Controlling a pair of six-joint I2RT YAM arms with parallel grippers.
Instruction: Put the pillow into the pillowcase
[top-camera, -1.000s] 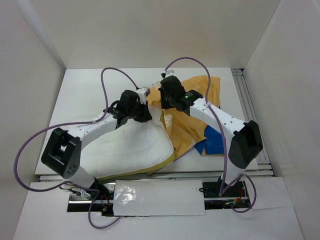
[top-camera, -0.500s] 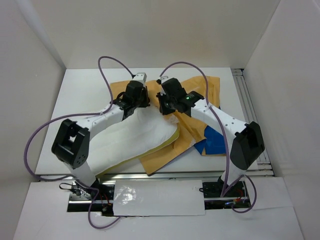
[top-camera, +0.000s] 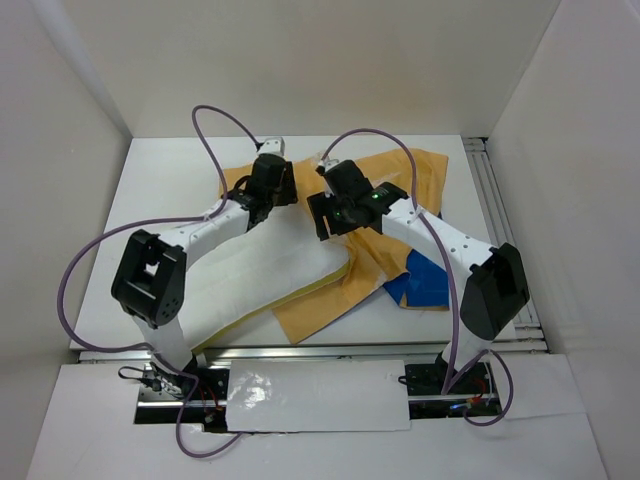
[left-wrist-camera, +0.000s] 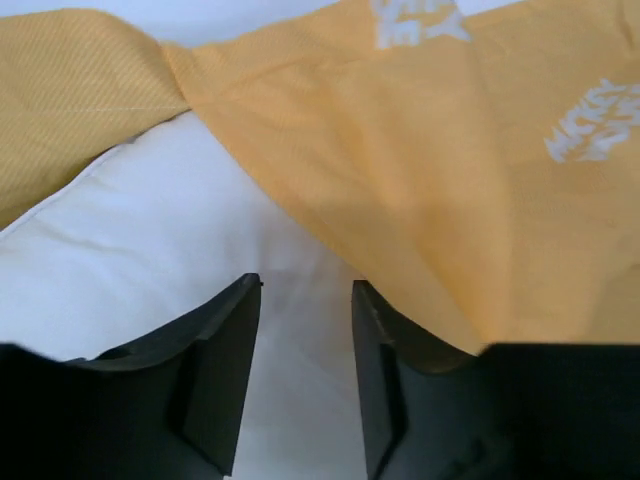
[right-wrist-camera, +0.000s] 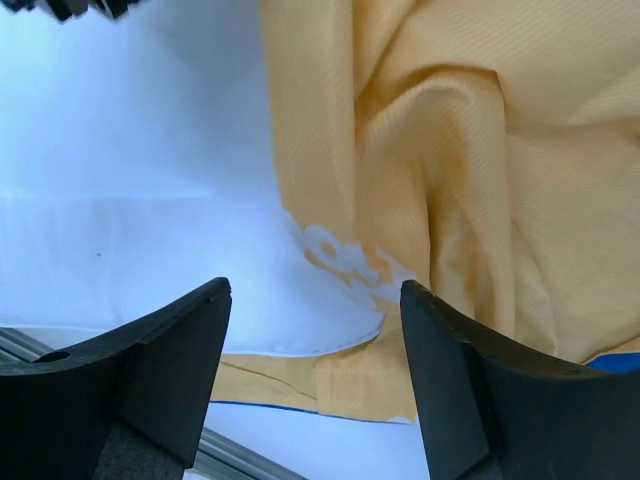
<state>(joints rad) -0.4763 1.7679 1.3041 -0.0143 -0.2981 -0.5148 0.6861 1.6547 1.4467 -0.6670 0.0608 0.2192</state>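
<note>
One pillow (top-camera: 270, 280) lies left of centre on the table (top-camera: 160, 190). Its far end is tucked under the orange-yellow cloth of the single pillowcase (top-camera: 400, 190), which also shows beneath the pillow's near right edge and spreads crumpled to the right, a blue patch turned up. Of the two grippers, the left gripper (left-wrist-camera: 305, 300) has its fingers narrowly parted with nothing between them, pointing at the white surface just below the orange hem. The right gripper (right-wrist-camera: 315, 300) is spread wide and holds nothing above the pillow's corner, while the black wrists and two purple cables (top-camera: 375, 129) cover part of the overlap from above.
</note>
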